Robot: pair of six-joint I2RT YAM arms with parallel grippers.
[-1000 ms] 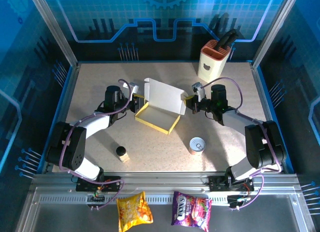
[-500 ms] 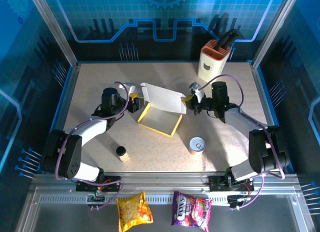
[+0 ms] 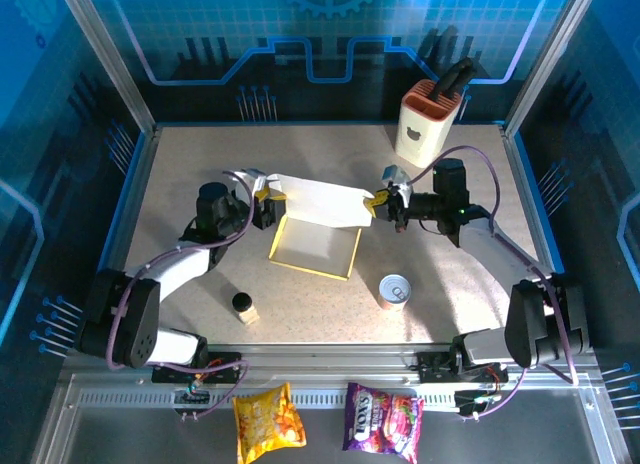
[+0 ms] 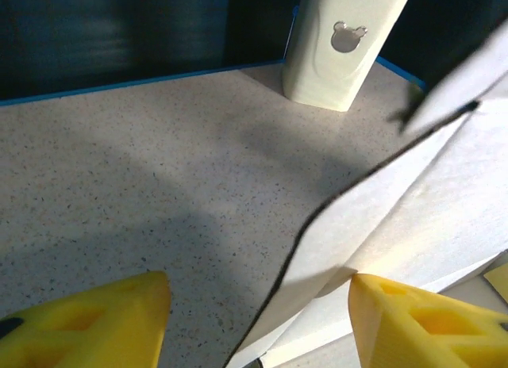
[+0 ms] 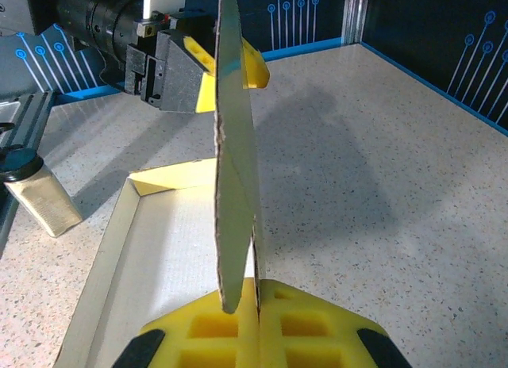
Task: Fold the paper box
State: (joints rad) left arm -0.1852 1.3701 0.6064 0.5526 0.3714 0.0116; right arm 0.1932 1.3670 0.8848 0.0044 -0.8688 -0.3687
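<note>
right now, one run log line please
paper box: lid raised | left gripper: open at lid edge | right gripper: shut on lid

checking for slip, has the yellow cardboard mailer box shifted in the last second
Yes: the yellow cardboard mailer box slid toward the near edge, closer to the silver tin can.
</note>
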